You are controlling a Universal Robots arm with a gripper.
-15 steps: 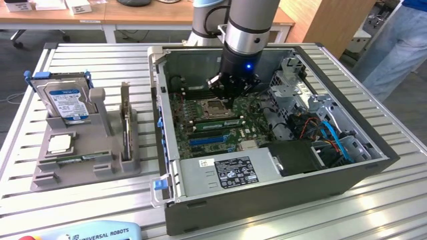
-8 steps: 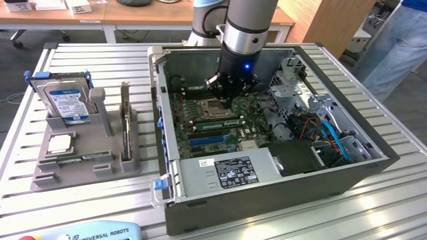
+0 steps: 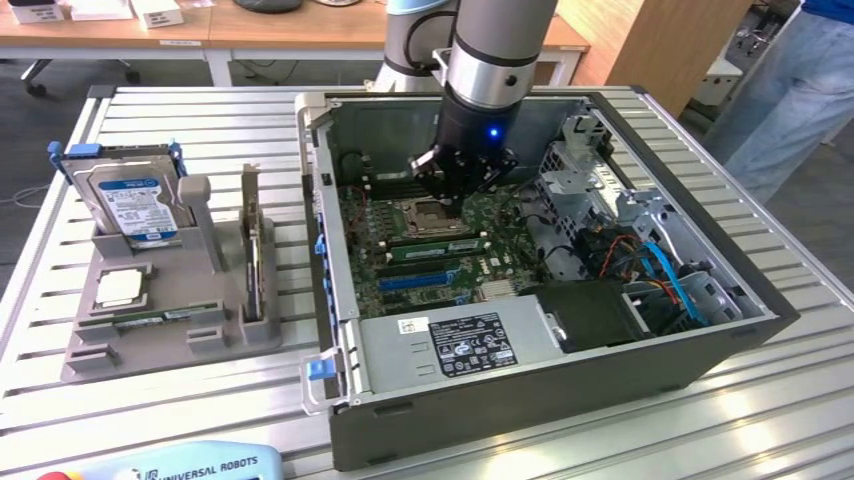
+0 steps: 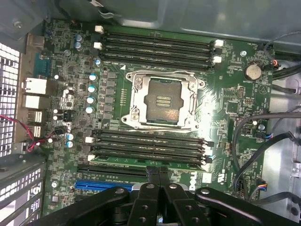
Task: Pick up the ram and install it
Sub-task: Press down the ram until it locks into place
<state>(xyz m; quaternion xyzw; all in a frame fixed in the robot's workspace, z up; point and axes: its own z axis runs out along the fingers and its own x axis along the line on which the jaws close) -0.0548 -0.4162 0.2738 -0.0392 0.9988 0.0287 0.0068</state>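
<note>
Exterior view, front to back: pendant (image 3: 174,465), blue-white, at the table's (image 3: 174,400) front edge.
Case (image 3: 534,400), dark grey, lying open on the slatted table; power supply (image 3: 454,340) with a white label in its front part; cables and a drive cage toward the exterior view's right.
Tray (image 3: 134,345), grey, on the exterior view's left, apart from the case; holds a second green stick (image 3: 167,317) lying flat at its front, a chip (image 3: 118,288) behind that, a hard drive (image 3: 134,205) standing at the back, and a thin upright card (image 3: 250,240) on the side nearer the case.
Board (image 3: 441,265), green, on the case floor; blue slot at its front.
Ram (image 3: 430,245), one green stick, standing in the slot bank in front of the empty socket (image 3: 424,212); seated there, not held.
Gripper (image 3: 458,190), black, hanging over the socket, clenched on nothing.
Person (image 3: 801,90) in jeans at the far corner, on the exterior view's right.

Wrist view: gripper (image 4: 158,176) with fingers pressed together, tips just beside the ram (image 4: 150,164); whether they touch it I cannot tell; socket (image 4: 162,101) beyond, open and bare; a second slot bank past it.
</note>
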